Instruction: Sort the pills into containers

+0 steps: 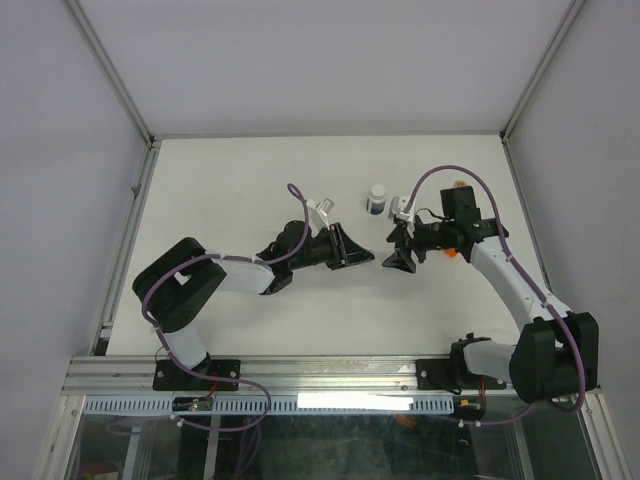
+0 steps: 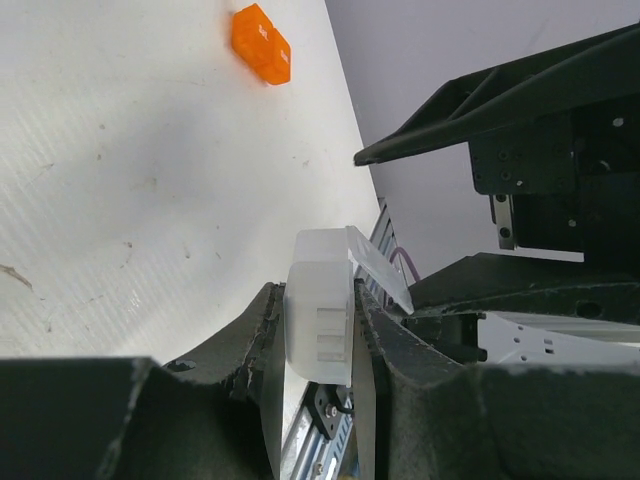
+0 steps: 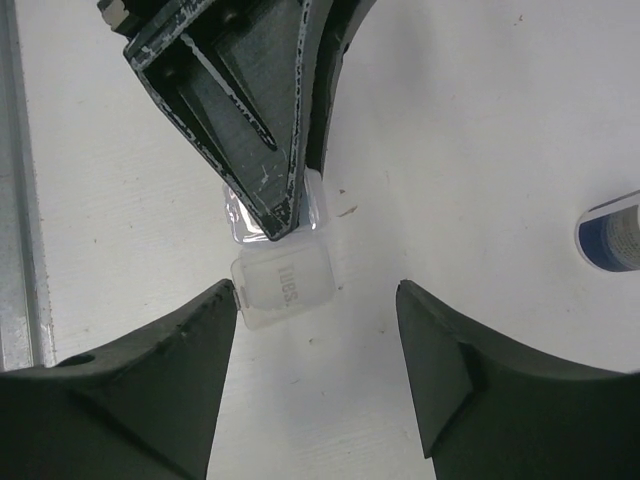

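Observation:
My left gripper [image 1: 352, 256] [image 2: 315, 290] is shut on the small translucent plastic box [image 2: 320, 330] and holds it by its sides. The box's clear lid [image 2: 378, 265] stands open. In the right wrist view the box [image 3: 285, 280] carries the word "TUES" and sticks out below the left gripper's fingers [image 3: 250, 100]. My right gripper [image 1: 398, 250] [image 3: 318, 290] is open and empty, facing the box. Its left fingertip is right beside the box's edge. No loose pills show. The tan-orange vial is not clearly in view.
A white bottle with a blue label [image 1: 376, 199] [image 3: 610, 235] stands behind the grippers. A small bright orange faceted piece [image 2: 261, 44] lies on the white table [image 1: 250, 180], beyond the box. Metal frame rails [image 1: 120, 260] run along the table's edges.

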Action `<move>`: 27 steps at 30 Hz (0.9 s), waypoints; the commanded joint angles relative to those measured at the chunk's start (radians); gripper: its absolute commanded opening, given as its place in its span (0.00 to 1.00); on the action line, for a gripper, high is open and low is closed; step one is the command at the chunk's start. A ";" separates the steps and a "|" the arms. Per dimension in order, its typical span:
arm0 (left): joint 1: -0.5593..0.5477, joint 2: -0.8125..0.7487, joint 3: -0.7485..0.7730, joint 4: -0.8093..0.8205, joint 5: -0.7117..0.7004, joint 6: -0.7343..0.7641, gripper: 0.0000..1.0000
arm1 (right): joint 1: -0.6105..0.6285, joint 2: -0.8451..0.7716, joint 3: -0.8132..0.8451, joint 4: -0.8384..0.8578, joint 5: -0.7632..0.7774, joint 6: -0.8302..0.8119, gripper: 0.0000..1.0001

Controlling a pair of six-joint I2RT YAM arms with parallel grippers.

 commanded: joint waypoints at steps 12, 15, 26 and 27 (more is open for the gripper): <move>0.006 -0.007 0.023 0.055 0.113 0.058 0.00 | -0.021 -0.009 0.014 0.200 0.155 0.188 0.55; 0.006 0.002 0.027 0.073 0.127 0.069 0.00 | -0.001 0.021 0.011 0.197 0.166 0.187 0.50; 0.014 0.013 0.016 0.094 0.123 0.087 0.00 | 0.005 0.033 0.079 0.162 0.176 0.270 0.52; 0.018 0.018 0.009 0.112 0.121 0.078 0.00 | -0.017 0.025 0.092 0.151 0.148 0.290 0.58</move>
